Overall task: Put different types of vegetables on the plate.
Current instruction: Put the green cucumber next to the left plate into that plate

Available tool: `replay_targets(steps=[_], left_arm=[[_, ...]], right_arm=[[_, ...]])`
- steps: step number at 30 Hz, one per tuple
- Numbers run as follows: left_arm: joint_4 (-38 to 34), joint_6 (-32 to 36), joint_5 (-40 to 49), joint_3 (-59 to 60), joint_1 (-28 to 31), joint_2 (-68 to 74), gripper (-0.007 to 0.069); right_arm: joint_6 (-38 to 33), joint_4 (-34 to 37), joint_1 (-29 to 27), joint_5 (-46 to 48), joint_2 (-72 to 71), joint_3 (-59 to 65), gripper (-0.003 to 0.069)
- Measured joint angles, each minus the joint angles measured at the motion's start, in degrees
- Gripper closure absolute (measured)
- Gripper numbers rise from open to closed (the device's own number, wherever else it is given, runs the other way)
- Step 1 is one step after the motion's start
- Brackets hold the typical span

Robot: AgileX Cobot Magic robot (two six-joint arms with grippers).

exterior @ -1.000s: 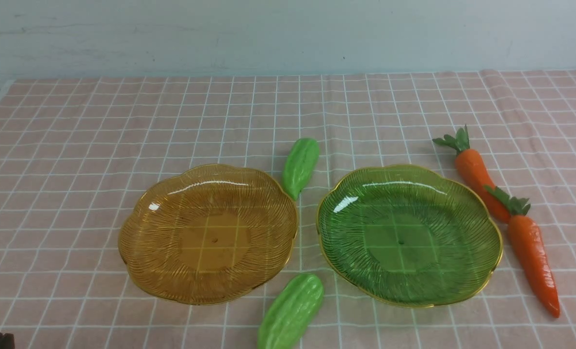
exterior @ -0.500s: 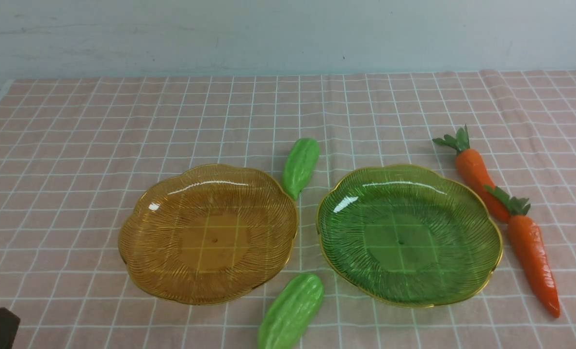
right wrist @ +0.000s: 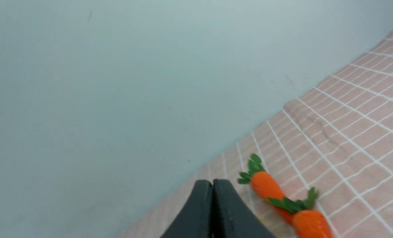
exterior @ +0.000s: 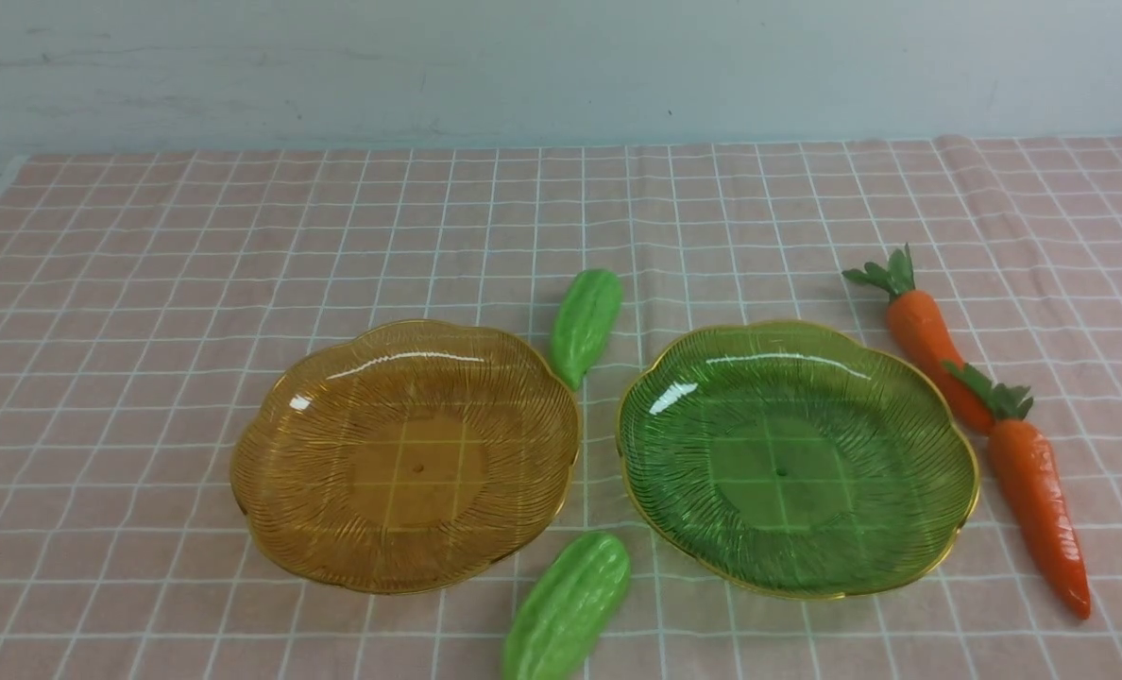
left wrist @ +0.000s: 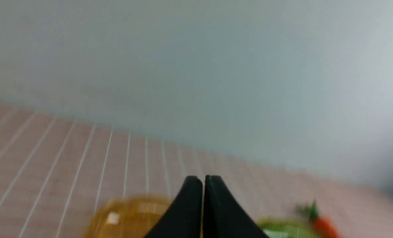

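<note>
A dark part of the left arm, seen a moment ago at the front view's lower left corner, is gone. We find the left end effector (left wrist: pixel 203 180) and right end effector (right wrist: pixel 212 185) clenched, empty. The gourds (exterior: pixel 585 321) lie on the worktop (exterior: pixel 145 283) between the amber plate (exterior: pixel 240 472) and the green plate (exterior: pixel 972 472), the carrots (exterior: pixel 929 345) just beside the green one. Nothing is plated yet.

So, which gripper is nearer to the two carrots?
The right. The right gripper, shut, has the carrots ahead of and well below its tips; the left gripper, also shut, faces the amber plate, with the carrots farther off, past the green plate.
</note>
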Motion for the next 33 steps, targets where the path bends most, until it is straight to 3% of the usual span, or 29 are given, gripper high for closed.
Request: replay_targets(steps=[5, 8, 16, 19, 23, 27, 33], left_arm=[[3.21, 6.35, 34.38, -14.26, 0.00, 22.79, 0.0628], [3.53, 12.56, 40.22, -14.89, 0.00, 36.04, 0.0628], [3.59, 15.69, 39.07, -14.94, -2.72, 52.41, 0.0628], [3.89, 14.96, 36.21, -14.95, -8.78, 55.86, 0.0628], [5.77, 9.76, 30.59, -15.93, -22.16, 58.98, 0.0628], [8.39, 6.95, 27.25, -18.68, -30.49, 62.10, 0.0628], [10.38, 5.89, 23.87, -24.98, -37.66, 69.49, 0.0614]], right_arm=[[-0.68, 9.21, 0.00, -3.49, 0.00, 0.00, 0.0676], [-0.92, 10.57, 0.00, -4.80, 0.00, 0.00, 0.0676], [-5.73, 5.05, 0.04, 7.41, 2.94, -11.73, 0.0676], [-8.77, 1.51, 0.04, 15.98, 9.06, -20.82, 0.0676], [-13.82, -5.21, 0.04, 31.08, 20.98, -32.60, 0.0676], [-17.78, -11.13, 0.04, 46.21, 32.99, -42.65, 0.0676], [-20.12, -13.05, 0.04, 52.05, 39.67, -45.01, 0.0676]])
